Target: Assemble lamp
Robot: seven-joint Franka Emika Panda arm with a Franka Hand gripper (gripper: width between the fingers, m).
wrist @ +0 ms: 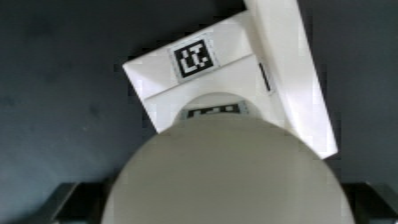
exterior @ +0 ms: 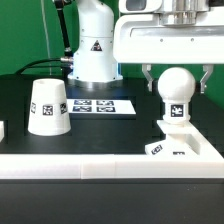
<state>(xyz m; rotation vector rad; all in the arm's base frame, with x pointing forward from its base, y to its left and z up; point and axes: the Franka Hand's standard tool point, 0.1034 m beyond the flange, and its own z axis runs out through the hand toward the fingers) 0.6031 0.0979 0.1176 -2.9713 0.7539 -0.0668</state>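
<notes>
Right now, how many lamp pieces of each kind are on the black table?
Cone-shaped lamp shade: 1
Round-headed bulb: 1
Flat square base: 1
Total: 3 lamp pieces

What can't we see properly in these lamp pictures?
- Exterior view: the inside of the shade is hidden by its own wall.
- Exterior view: the tags on the marker board are too small to read.
- Wrist view: the bulb is blurry and so close that it hides where it meets the base.
- Wrist view: the shade is outside the picture.
</notes>
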